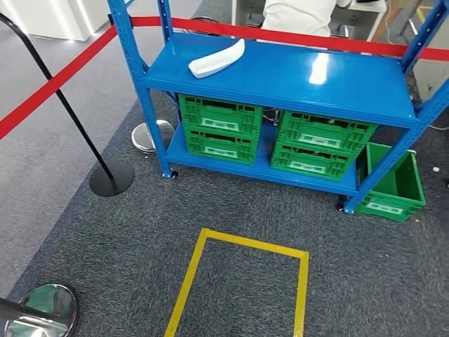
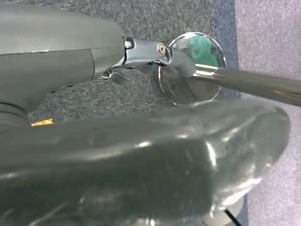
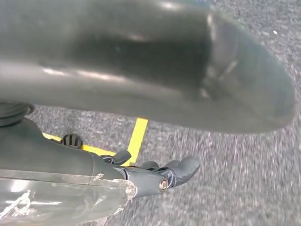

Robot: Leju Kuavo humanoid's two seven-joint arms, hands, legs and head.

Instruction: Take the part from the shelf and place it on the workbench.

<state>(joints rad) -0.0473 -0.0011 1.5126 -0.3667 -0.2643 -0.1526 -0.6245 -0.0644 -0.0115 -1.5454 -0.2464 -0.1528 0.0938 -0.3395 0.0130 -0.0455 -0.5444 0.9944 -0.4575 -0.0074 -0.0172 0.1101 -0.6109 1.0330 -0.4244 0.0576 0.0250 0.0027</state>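
The part (image 1: 217, 60), a long curved white piece, lies on the top board of the blue shelf (image 1: 297, 84), toward its left end. The shelf stands a few steps ahead of me across the grey carpet. My left hand (image 2: 124, 155) hangs beside my body above the carpet, its fingers (image 2: 147, 49) stretched out and holding nothing. My right hand (image 3: 142, 70) hangs the same way over the floor. Its fingers (image 3: 177, 170) are extended and hold nothing.
Green crates (image 1: 219, 128) (image 1: 318, 144) fill the lower shelf, and another green crate (image 1: 394, 188) stands on the floor at the right. Red belts on black posts (image 1: 111, 177) and a chrome base (image 1: 45, 309) fence the left. A yellow taped rectangle (image 1: 302, 295) marks the carpet ahead. A person in white (image 1: 297, 15) sits behind the shelf.
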